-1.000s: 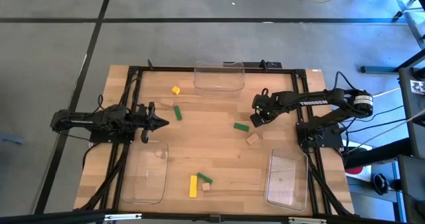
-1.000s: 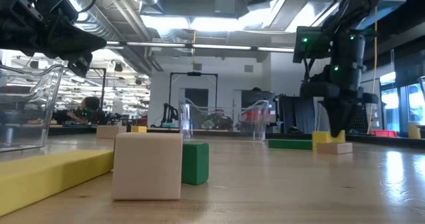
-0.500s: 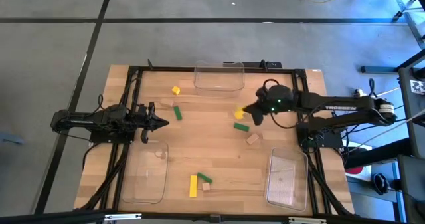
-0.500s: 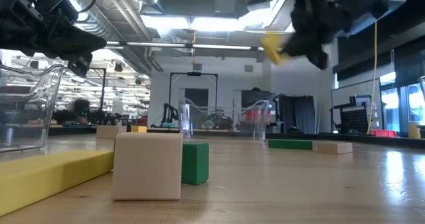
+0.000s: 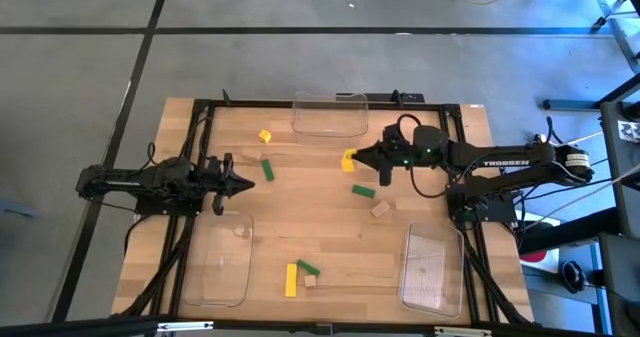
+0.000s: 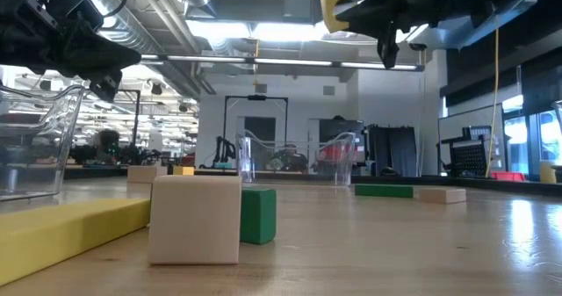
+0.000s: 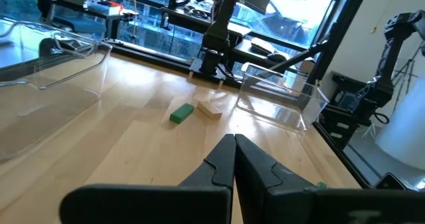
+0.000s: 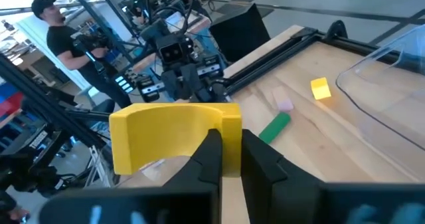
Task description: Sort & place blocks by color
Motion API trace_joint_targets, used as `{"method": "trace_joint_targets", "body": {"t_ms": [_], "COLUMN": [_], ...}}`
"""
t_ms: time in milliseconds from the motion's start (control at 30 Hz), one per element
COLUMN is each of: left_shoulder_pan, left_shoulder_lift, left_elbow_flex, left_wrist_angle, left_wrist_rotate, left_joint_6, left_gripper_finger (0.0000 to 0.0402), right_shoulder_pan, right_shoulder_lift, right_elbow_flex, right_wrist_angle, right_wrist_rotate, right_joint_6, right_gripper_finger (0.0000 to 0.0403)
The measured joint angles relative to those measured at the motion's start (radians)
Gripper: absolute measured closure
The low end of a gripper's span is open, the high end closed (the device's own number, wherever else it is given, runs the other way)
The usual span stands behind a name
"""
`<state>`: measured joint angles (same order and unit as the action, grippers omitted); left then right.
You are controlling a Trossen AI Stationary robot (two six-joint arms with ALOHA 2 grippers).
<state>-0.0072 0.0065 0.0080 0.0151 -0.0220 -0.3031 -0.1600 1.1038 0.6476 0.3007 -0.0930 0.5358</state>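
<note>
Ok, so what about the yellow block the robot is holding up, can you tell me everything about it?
The yellow block is a smooth, arch-shaped block, bright yellow with a curved hollow in one side. The right gripper has it pinched at one end between its dark fingers. It hangs in the air high above the wooden table, touching nothing but the fingers. From above it sits over the table's middle, near a green block.

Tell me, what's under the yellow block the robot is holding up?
The right pincer holds the yellow block high in the air. Below it is bare wooden table, with a green block lying close by. The spot straight beneath is covered in the high view.
</note>
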Motion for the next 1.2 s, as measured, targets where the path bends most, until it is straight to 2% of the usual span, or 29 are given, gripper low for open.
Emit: {"method": "trace_joint_targets", "body": {"t_ms": [200,367,567,700,800,933,1067,1200], "left_shoulder_pan": [0.0,-0.001,0.0,0.0,0.0,0.0,0.0,0.0], "left_shoulder_lift": [0.0,0.0,0.0,0.024,0.128,0.338,0.581,0.793], "left_elbow_flex": [0.0,0.0,0.001,0.057,0.122,0.252,0.402,0.564], "left_wrist_angle": [0.01,0.084,0.267,0.266,0.259,0.253,0.208,0.156], "left_wrist_rotate": [-0.023,-0.009,-0.152,-0.212,-0.231,-0.207,-0.174,-0.178], "left_joint_6": [0.0,-0.048,-0.082,-0.113,-0.133,-0.095,0.05,0.266], "left_gripper_finger": [0.0401,0.0401,0.0401,0.0385,0.0352,0.0295,0.0244,0.0212], "right_shoulder_pan": [0.0,0.0,0.0,0.0,0.0,-0.001,-0.001,-0.001], "right_shoulder_lift": [0.0,0.0,0.0,0.0,0.0,0.011,0.038,0.077], "right_elbow_flex": [0.0,0.0,0.0,0.0,0.0,0.013,0.023,0.025], "right_wrist_angle": [0.004,0.021,0.026,0.031,0.04,0.033,0.033,0.041], "right_wrist_rotate": [-0.007,-0.006,0.019,0.02,0.02,0.021,0.021,0.023], "right_joint_6": [-0.016,-0.002,0.011,0.012,0.012,0.041,0.099,0.185], "right_gripper_finger": [0.0376,0.0376,0.0376,0.0376,0.0376,0.0376,0.0371,0.0373]}}
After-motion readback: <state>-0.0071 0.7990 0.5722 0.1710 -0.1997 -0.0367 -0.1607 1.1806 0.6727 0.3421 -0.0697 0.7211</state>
